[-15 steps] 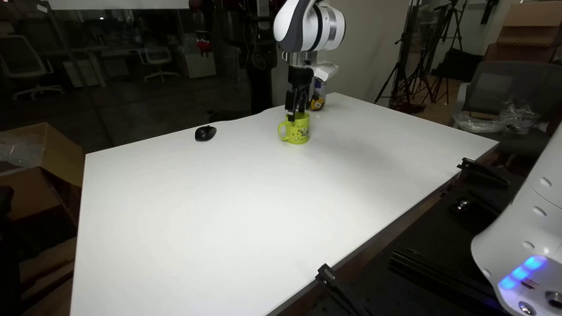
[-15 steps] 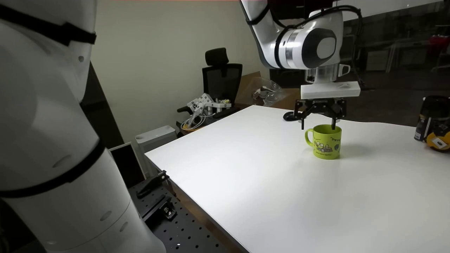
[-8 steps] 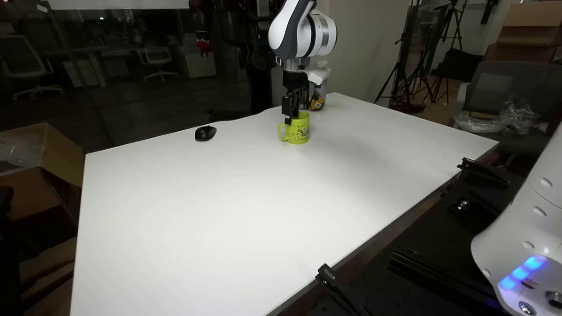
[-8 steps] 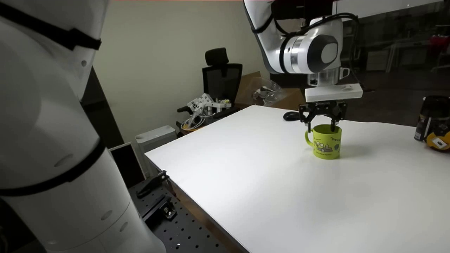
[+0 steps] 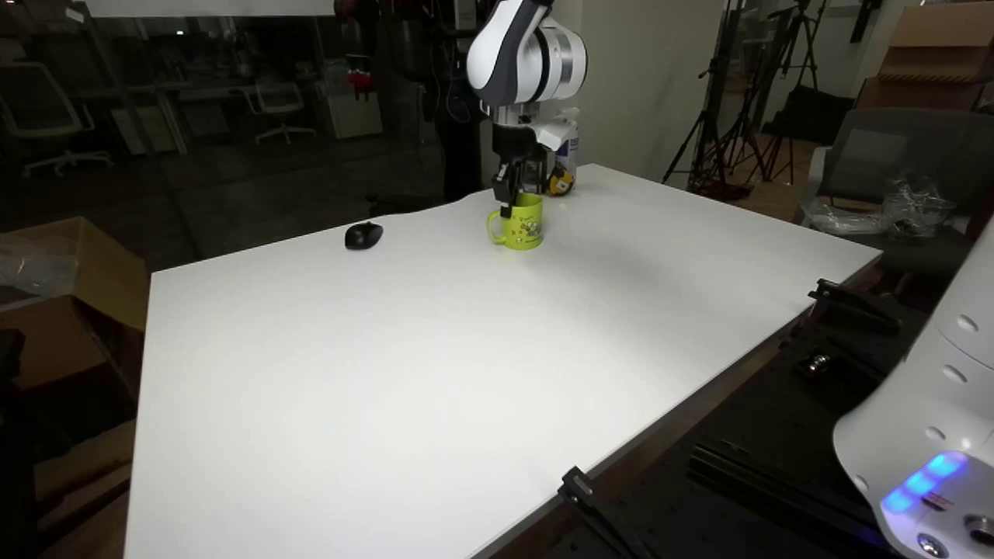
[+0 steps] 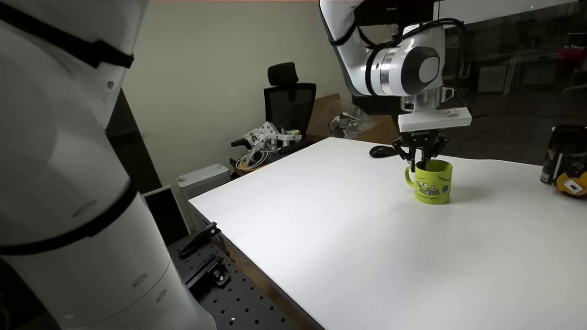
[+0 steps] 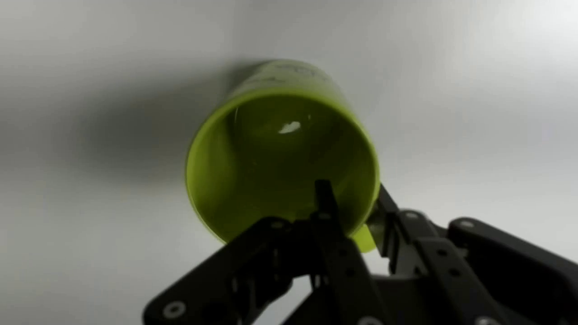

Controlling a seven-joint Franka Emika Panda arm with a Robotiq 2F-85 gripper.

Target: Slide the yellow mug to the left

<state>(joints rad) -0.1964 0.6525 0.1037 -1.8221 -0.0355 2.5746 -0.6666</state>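
Note:
The yellow mug point(image 5: 523, 227) stands upright on the white table, printed with grey drawings, its handle on the left side in both exterior views. My gripper point(image 6: 418, 168) points down at the rim on the handle side of the mug point(image 6: 433, 184). In the wrist view, one of the dark fingers point(image 7: 324, 198) reaches inside the mug, and the opposite one lies outside the wall, close to the handle point(image 7: 365, 239). The jaws straddle the wall, drawn near each other. A gap still shows between the inner finger and the wall. The outer finger appears to touch the mug.
A black computer mouse point(image 5: 363, 235) lies on the table beyond the mug's handle side. Dark and white cans point(image 6: 566, 149) with a yellow-black object point(image 6: 573, 185) stand at the far side. Clamps point(image 5: 578, 485) grip the edge of the white table point(image 5: 349, 373).
My gripper came down to the mug, and its fingers drew together from wide apart. Over the last half second the mug slid slightly away from its handle side.

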